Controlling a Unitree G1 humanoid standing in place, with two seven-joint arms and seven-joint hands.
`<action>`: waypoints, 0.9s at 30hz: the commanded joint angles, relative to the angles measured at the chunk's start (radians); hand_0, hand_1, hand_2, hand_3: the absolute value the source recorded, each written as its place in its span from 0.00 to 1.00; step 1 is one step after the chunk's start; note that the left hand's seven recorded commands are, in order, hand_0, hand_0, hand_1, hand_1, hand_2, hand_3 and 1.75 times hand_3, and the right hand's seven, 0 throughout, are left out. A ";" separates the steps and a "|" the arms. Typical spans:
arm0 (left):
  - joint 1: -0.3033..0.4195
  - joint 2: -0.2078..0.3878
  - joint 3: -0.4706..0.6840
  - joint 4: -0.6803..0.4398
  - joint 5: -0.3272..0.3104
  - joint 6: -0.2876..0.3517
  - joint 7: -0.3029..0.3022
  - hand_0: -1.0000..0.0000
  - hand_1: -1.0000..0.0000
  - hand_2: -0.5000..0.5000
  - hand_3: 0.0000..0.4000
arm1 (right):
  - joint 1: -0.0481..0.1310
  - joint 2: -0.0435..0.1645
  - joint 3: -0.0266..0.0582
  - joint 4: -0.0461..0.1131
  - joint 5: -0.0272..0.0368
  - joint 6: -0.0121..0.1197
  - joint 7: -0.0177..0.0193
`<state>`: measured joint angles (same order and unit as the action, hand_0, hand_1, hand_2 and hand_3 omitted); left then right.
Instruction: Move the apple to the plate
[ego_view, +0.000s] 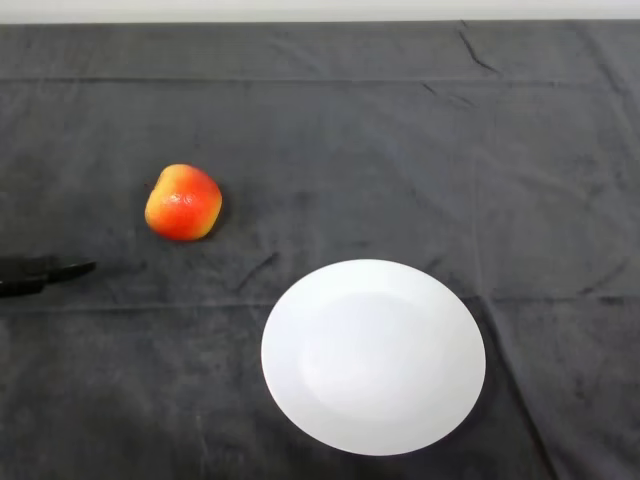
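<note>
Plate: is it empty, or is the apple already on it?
Empty. The white plate is bare; the apple sits on the dark cloth, up-left of it.

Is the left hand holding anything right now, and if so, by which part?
Nothing is held. The left hand is at the view's left edge, apart from the apple, which lies on the cloth. The plate holds nothing.

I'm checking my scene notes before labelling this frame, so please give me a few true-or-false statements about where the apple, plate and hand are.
1. The apple lies on the plate. False: it lies on the dark cloth, up and to the left of the plate.
2. The plate is white and holds nothing. True.
3. The hand touches the apple. False: it shows only at the left edge, apart from the apple.
4. The apple is red and orange. True.
</note>
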<state>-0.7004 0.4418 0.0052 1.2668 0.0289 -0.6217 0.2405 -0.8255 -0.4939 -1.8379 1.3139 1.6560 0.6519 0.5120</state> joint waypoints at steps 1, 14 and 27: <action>-0.058 -0.007 -0.033 -0.019 0.023 0.015 -0.013 1.00 1.00 0.50 0.00 | 0.002 -0.032 -0.0182 -0.001 -0.0036 0.008 0.0006; -0.121 -0.093 -0.065 -0.002 0.052 0.066 -0.038 1.00 1.00 0.50 0.00 | 0.002 -0.032 -0.0177 -0.001 -0.0034 0.008 0.0007; -0.156 -0.122 -0.065 0.009 0.052 0.122 -0.077 1.00 1.00 0.50 0.00 | 0.002 -0.032 -0.0175 -0.001 -0.0032 0.008 0.0007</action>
<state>-0.8093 0.3218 -0.0340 1.2669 0.0650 -0.5064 0.1700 -0.8255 -0.4939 -1.8379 1.3139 1.6560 0.6519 0.5120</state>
